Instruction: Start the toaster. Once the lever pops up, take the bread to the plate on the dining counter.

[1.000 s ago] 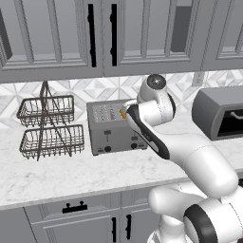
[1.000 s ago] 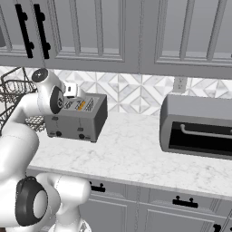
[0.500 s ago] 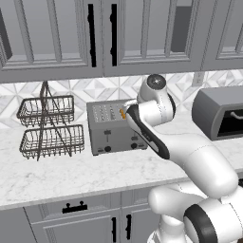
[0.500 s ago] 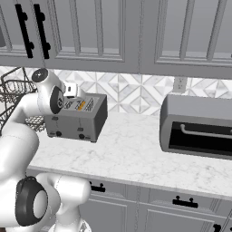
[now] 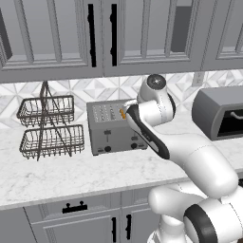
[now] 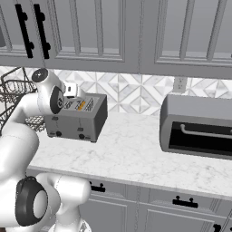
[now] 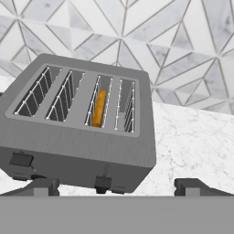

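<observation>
I am facing a long marble worktop [image 5: 71, 173] that is running over grey cabinet doors [image 5: 80, 223], with more grey cabinets [image 6: 108, 31] hanging above a tiled backsplash [image 7: 137, 41]. Off to my right a large dark-grey rounded appliance [image 6: 199, 127] is sitting on the worktop, well apart from everything else. To my left a two-tier wire basket rack [image 5: 50, 126] is standing just beside the toaster [image 5: 114, 126].

The toaster is sitting near the back wall, its front with the two small levers and two dark knobs facing out toward me. In the hand view I am looking down on its top, where four slots are lying side by side. The bread [image 7: 98, 108] is standing edge-on in the third slot counting from the left of that view, showing as a thin orange strip sunk between the wire guides. In the right base view the same orange strip is showing on the toaster's top.

My gripper [image 7: 116, 185] is hovering above the toaster's front edge, with my fingers [image 7: 45, 186] spread wide apart and holding nothing; one lever is lying between them in the hand view, already pushed down
</observation>
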You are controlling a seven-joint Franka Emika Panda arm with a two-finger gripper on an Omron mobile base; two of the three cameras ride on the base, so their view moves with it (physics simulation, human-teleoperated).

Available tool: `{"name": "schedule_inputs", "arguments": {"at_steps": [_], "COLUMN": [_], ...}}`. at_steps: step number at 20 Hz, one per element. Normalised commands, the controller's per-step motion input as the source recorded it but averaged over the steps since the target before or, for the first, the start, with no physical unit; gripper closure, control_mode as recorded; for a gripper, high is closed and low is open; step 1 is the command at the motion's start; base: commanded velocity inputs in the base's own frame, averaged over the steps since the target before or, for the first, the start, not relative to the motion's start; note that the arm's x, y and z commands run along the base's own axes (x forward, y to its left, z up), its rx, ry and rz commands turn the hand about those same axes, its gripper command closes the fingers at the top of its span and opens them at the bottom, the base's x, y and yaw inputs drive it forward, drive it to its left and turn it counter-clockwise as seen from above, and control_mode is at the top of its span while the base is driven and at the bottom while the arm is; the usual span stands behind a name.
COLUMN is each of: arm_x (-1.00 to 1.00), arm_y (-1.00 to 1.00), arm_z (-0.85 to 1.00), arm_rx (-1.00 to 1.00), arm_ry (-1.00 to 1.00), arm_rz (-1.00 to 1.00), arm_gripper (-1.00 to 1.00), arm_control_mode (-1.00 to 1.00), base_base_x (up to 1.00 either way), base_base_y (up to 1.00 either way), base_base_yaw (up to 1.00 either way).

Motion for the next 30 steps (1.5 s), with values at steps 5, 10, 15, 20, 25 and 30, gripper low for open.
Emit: {"name": "schedule_inputs", "arguments": {"at_steps": [5, 10, 15, 20, 25, 30], "arm_x": [0.00, 0.00, 0.00, 0.00, 0.00, 0.00], "arm_y": [0.00, 0.00, 0.00, 0.00, 0.00, 0.00], "arm_z": [0.00, 0.00, 0.00, 0.00, 0.00, 0.00], "arm_rx": [0.00, 0.00, 0.00, 0.00, 0.00, 0.00], "arm_ry": [0.00, 0.00, 0.00, 0.00, 0.00, 0.00], "arm_rz": [0.00, 0.00, 0.00, 0.00, 0.00, 0.00], "arm_gripper": [-1.00, -1.00, -1.00, -1.00, -1.00, -1.00], "arm_control_mode": [-1.00, -1.00, -1.00, -1.00, -1.00, -1.00], "base_base_x": [0.00, 0.00, 0.00, 0.00, 0.00, 0.00], "base_base_y": [0.00, 0.00, 0.00, 0.00, 0.00, 0.00], "base_base_yaw": [0.00, 0.00, 0.00, 0.00, 0.00, 0.00]}}
